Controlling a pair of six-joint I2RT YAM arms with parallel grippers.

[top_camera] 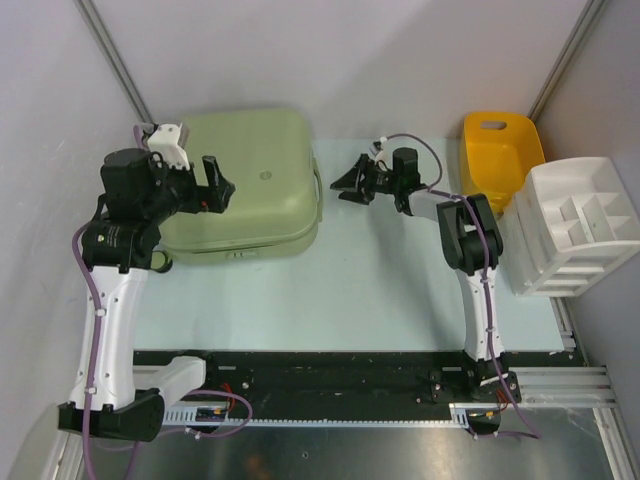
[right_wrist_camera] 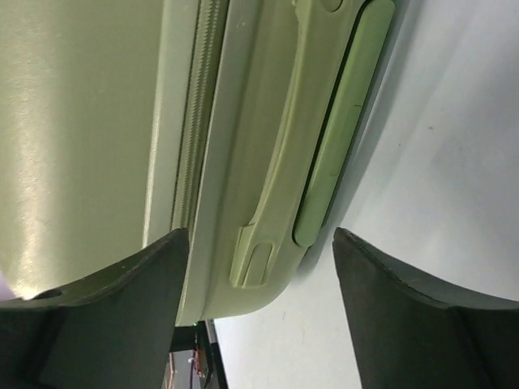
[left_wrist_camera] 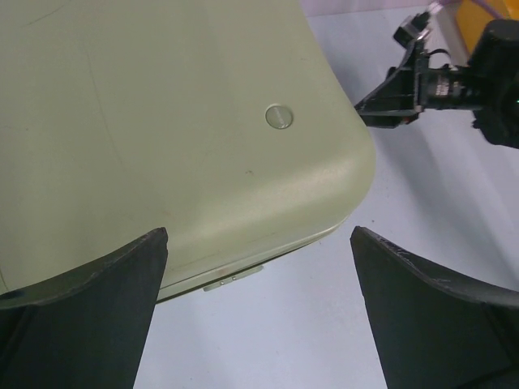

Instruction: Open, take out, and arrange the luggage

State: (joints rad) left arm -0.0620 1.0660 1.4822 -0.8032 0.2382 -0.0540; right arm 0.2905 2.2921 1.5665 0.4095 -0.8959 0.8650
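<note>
The luggage [top_camera: 255, 185], a pale sage-green hard-shell suitcase, lies flat and closed at the back left of the table, its round logo [top_camera: 267, 178] facing up. My left gripper [top_camera: 216, 186] hangs open over the shell's left part. In the left wrist view its fingers frame the luggage [left_wrist_camera: 162, 121] at its near corner, with nothing between them. My right gripper [top_camera: 344, 186] stands open just off the suitcase's right side, apart from it. The right wrist view shows that side of the luggage [right_wrist_camera: 243, 162], with its zip line [right_wrist_camera: 203, 105] and side handle [right_wrist_camera: 340, 138], between the open right gripper [right_wrist_camera: 259, 243].
A yellow plastic tub [top_camera: 500, 150] stands at the back right. A white divided organizer tray [top_camera: 580, 225] sits beside it at the table's right edge. Grey walls close in the back and sides. A black rail [top_camera: 350, 380] runs along the near edge.
</note>
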